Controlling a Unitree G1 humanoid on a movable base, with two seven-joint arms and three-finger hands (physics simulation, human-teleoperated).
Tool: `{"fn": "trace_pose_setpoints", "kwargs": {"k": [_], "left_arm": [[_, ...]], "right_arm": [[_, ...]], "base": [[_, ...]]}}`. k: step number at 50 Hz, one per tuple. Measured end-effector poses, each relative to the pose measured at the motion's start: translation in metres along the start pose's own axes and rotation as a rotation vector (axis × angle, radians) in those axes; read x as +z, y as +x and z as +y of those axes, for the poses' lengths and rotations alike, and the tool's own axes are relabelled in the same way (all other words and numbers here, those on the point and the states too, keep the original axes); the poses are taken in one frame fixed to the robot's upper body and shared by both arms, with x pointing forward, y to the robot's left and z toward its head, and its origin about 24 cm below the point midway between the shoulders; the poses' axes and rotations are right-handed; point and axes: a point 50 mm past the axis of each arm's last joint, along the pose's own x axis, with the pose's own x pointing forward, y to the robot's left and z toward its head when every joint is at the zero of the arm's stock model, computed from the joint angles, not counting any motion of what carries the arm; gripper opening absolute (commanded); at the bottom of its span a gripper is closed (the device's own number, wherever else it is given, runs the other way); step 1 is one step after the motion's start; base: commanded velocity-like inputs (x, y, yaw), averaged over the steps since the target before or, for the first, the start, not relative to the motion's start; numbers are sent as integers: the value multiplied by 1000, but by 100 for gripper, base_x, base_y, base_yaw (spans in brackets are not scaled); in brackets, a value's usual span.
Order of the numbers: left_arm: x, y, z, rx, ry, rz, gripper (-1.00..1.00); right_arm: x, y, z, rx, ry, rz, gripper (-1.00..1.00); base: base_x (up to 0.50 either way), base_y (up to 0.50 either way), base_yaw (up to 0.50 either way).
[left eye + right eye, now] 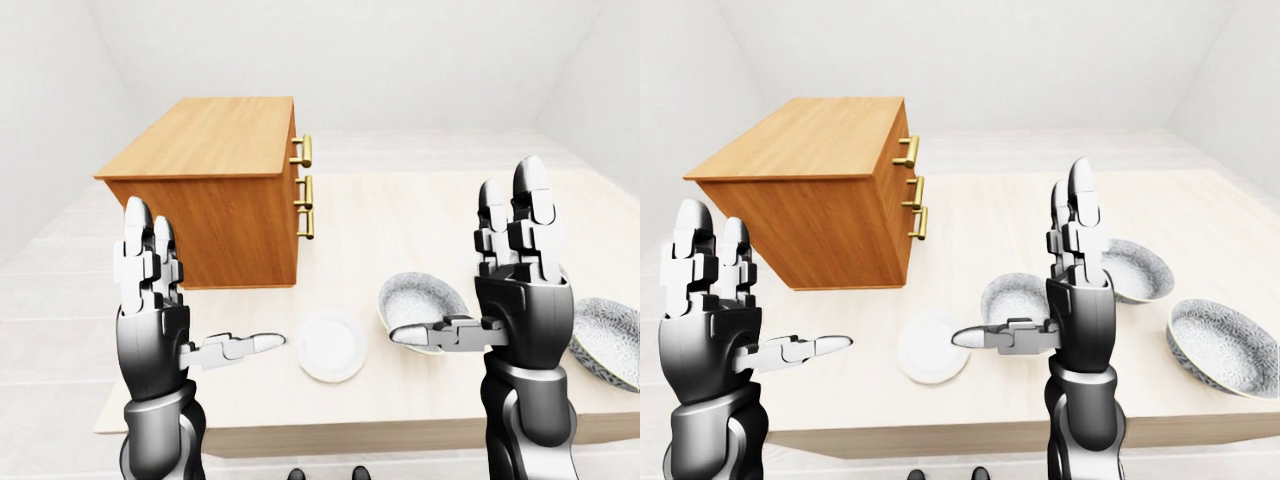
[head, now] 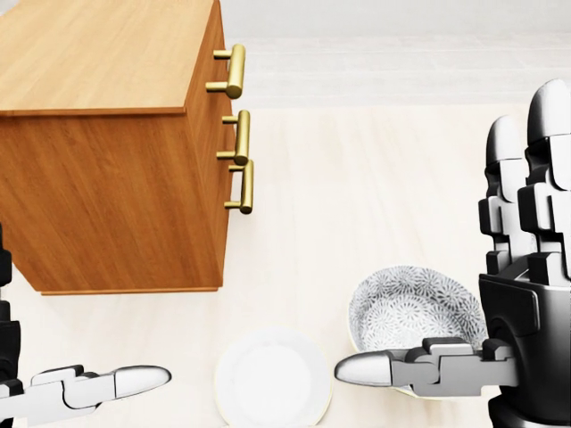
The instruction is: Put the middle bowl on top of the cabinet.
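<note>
So, progress: not begun by the look of it; no bowl is lifted and nothing is in either hand.
Middle bowl [image 1: 1140, 268]: on the table [image 1: 400, 210], upright, at about 3 o'clock in the right-eye view, just past the raised right fingers. No contact with either hand.
Other bowls: left bowl [image 2: 401, 308] at 5 o'clock in the head view, partly hidden by the right thumb. Right bowl [image 1: 1225, 345] at 4 o'clock in the right-eye view.
Cabinet [image 1: 205, 135]: at 10 o'clock in the left-eye view, standing on the table. Nothing on its top.
Plate [image 2: 272, 379]: at 6 o'clock in the head view, between the two hands, near the left bowl.
Left hand [image 1: 150, 320]: fingers spread and pointing up, thumb out sideways, holding nothing.
Right hand [image 1: 522, 310]: same pose, fingers apart, thumb toward the plate, empty.
Left to do: reach the middle bowl, grip it, lift it, carry it toward 10 o'clock, set it on the cabinet top, let go.
Likely snag: the left bowl lies nearer the right hand, so it is an easy wrong pick.
</note>
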Motion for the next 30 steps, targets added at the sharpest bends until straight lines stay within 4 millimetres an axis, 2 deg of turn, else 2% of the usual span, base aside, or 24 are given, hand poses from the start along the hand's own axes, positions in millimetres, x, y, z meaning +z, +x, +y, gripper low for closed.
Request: {"fn": "trace_pose_setpoints", "kwargs": {"k": [16,30], "left_arm": [[0,0,0,1,-5,-1,100],[0,0,0,-4,-8,2,100]], "right_arm": [[-1,0,1,12,-4,4,100],[-5,-2,5,33,-10,25,100]], "base": [[7,50,0],[0,0,0]]}}
